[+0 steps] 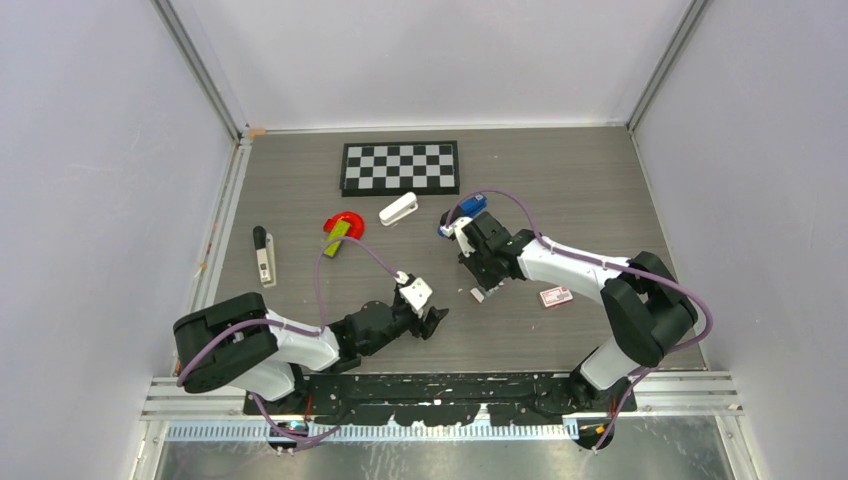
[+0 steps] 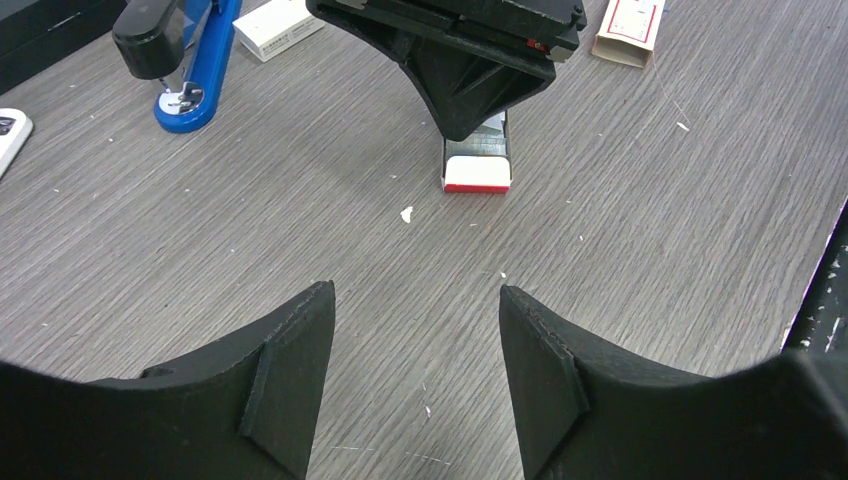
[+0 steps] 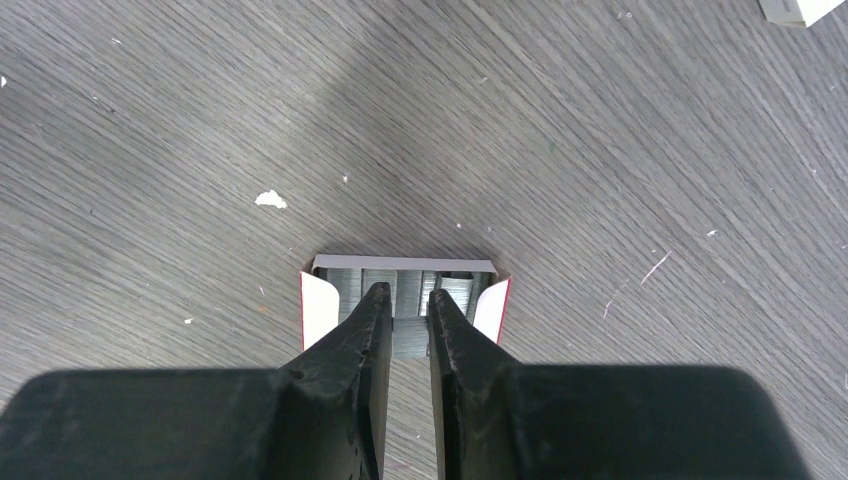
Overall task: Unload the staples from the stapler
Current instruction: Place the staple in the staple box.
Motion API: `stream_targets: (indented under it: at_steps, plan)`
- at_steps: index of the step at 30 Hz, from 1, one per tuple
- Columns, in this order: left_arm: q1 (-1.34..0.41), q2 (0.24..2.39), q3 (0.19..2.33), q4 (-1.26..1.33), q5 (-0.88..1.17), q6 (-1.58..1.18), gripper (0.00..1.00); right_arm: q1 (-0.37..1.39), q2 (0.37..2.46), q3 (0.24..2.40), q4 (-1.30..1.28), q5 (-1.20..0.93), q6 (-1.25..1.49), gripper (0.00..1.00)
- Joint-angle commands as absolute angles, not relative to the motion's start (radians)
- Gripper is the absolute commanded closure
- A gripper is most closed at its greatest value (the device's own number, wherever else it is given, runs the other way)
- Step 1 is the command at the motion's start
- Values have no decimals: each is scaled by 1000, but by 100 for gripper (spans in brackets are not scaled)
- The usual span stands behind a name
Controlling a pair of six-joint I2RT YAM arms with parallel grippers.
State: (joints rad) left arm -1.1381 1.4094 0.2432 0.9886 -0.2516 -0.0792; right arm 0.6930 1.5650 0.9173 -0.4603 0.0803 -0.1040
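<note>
The blue stapler (image 1: 467, 208) lies on the worktop (image 1: 600, 180) near its middle, toward the far edge. It sits just right of the white stapler (image 1: 398, 209), and nothing is holding it. The right gripper (image 3: 408, 295) points down into an open staple box (image 3: 320, 305) nearer the front edge. Its fingers are almost together, with only a slim gap, and the tips sit among the grey staple strips (image 3: 400, 275). Whether they pinch any cannot be told. The left gripper (image 2: 415, 290) hangs just above bare worktop, left of that box. Its fingers are spread wide and hold nothing.
</note>
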Motion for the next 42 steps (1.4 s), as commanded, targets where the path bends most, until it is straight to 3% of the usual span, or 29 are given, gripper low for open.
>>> stream_targets:
  at_steps: [1,22,42]
  plan:
    - [-1143,1395,243,1020,-251,-87,37,699,1572,957,-437,66,-104,82]
    - [-1144,1384,235,1020,-250,-91,37,699,1589,957,-443,108,-118,81]
    - [-1144,1366,233,1019,-252,-87,36,699,1585,971,-475,100,-137,72]
